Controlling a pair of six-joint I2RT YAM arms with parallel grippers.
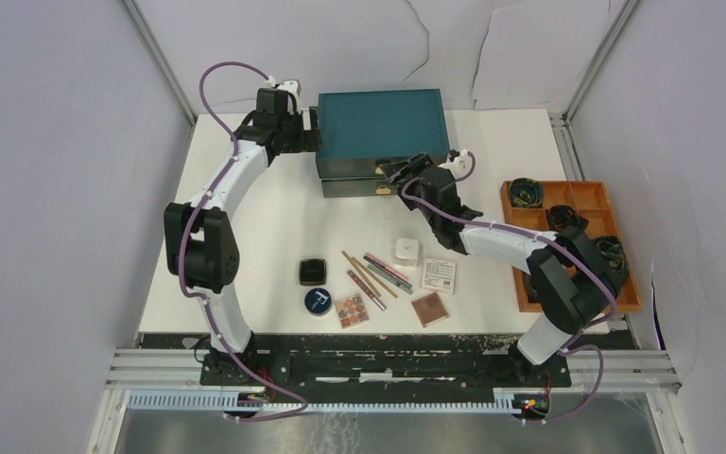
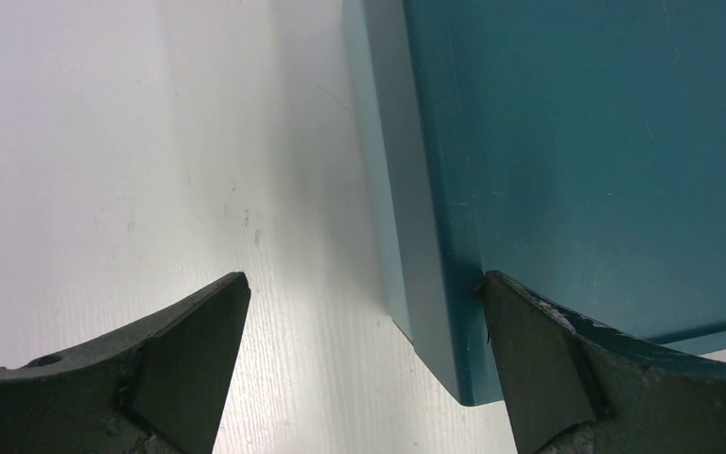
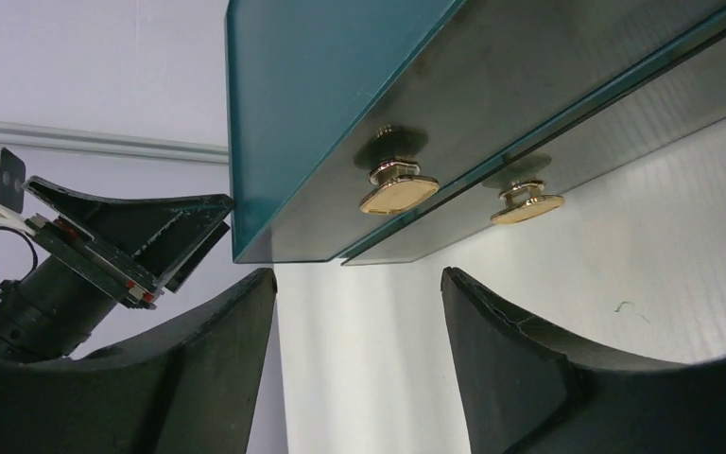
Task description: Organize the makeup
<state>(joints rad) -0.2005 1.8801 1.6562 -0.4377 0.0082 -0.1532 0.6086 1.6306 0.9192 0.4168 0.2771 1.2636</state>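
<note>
Top external view gave me the count: one black compact (image 1: 313,271), one blue tin (image 1: 319,301), one palette (image 1: 351,310), one brown compact (image 1: 429,308), one white cube (image 1: 405,252), one white packet (image 1: 439,275) and, as far as I could tell, five pencils (image 1: 371,275). All lay loose on the table (image 1: 265,227) near its front edge, between the two arms. I saw one teal box (image 1: 381,128) at the back with two drawers and two gold knobs (image 3: 397,189), and one orange tray (image 1: 586,196) on the right holding three black coils (image 1: 529,192). My left pincer (image 2: 361,281) was spread wide across the box's corner, one finger (image 2: 539,359) touching the box, nothing pinched. My right pincer (image 3: 359,274) stood spread just short of the knobs, touching neither and holding nothing.
</note>
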